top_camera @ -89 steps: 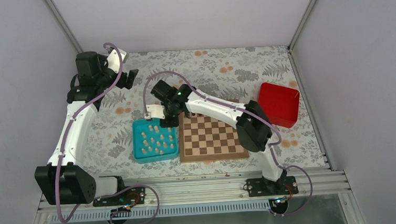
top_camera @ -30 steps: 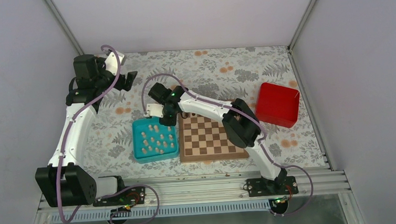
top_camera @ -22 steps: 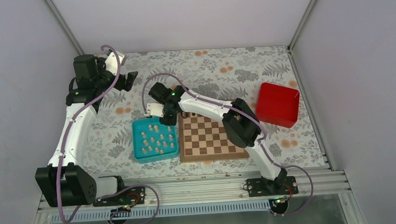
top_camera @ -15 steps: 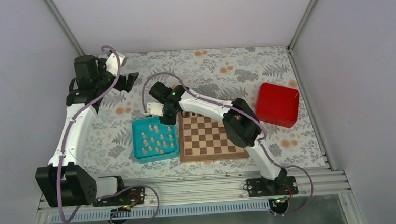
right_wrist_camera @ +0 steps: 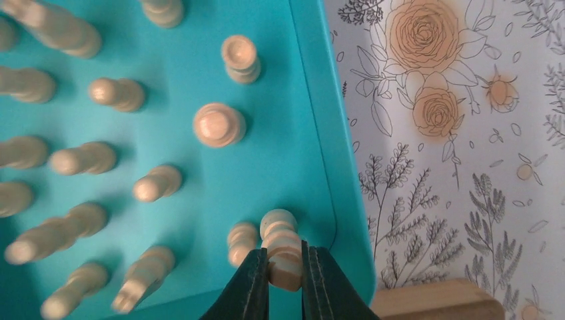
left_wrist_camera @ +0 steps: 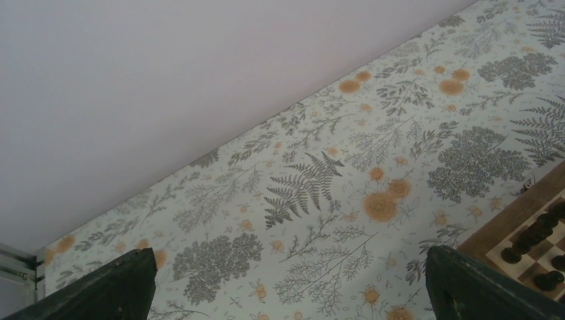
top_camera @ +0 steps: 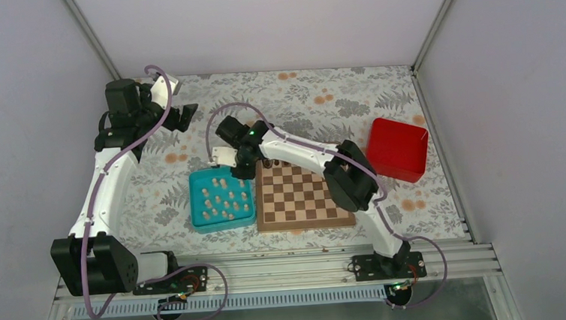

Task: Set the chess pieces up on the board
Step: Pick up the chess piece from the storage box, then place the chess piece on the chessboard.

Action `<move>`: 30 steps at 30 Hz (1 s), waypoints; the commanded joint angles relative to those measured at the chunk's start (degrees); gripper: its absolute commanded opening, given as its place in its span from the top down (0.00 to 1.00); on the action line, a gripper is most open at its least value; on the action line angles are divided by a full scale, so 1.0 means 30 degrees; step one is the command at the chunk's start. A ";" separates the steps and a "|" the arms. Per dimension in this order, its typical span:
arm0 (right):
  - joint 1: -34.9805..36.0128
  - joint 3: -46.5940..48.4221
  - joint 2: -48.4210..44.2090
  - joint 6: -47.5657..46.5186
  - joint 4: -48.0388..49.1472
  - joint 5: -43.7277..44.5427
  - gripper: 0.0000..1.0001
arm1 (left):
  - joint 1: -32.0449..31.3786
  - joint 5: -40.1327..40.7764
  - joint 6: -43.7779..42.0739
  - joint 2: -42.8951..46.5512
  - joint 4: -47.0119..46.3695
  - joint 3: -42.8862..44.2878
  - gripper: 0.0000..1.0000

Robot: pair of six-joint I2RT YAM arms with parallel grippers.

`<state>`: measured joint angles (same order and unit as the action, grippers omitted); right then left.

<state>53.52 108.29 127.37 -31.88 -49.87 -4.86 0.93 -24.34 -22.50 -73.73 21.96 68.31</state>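
Note:
Several pale beige chess pieces [top_camera: 221,200] stand in a teal tray [top_camera: 195,205] left of the board [top_camera: 301,198]. My right gripper [top_camera: 240,172] hangs over the tray's far right corner. In the right wrist view it [right_wrist_camera: 285,268] is shut on one beige piece [right_wrist_camera: 282,245], held just above the tray floor [right_wrist_camera: 286,133], with other pieces [right_wrist_camera: 218,125] around it. The board's corner [right_wrist_camera: 436,300] shows at the bottom right. My left gripper [top_camera: 186,114] is open and empty at the far left, its fingers [left_wrist_camera: 100,287] spread wide over the cloth.
A red square box [top_camera: 397,149] sits right of the board. Dark brown pieces [top_camera: 269,163] stand on the board's far edge and also show in the left wrist view [left_wrist_camera: 540,233]. The flowered cloth [top_camera: 321,101] covers the table between grey walls.
Over three seconds the right arm's wrist and elbow swung a little left toward the tray, then eased slightly back right. The left arm has barely moved.

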 commanded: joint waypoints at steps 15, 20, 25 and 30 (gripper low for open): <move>-0.3184 -0.7699 -1.2241 0.0377 -0.2579 -0.3266 0.96 | 0.0327 0.0215 -0.0468 0.0467 0.0028 0.0256 0.00; -0.3567 -1.1795 -1.5668 0.0417 -0.2641 -0.3487 0.96 | 0.0374 0.0318 -0.0468 0.0481 0.0015 0.0293 0.00; -0.3655 -1.5028 -1.7145 0.0326 -0.2254 -0.3408 0.96 | 0.0441 0.0284 -0.0497 0.0410 0.0006 0.0233 0.00; -0.3689 -1.6981 -1.7640 0.0252 -0.1523 -0.3412 0.96 | 0.0467 0.0392 -0.0549 0.0487 -0.0042 -0.0038 0.00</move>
<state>42.96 60.23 75.79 -31.42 -56.84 -14.11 1.87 -23.44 -23.40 -73.47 22.00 68.34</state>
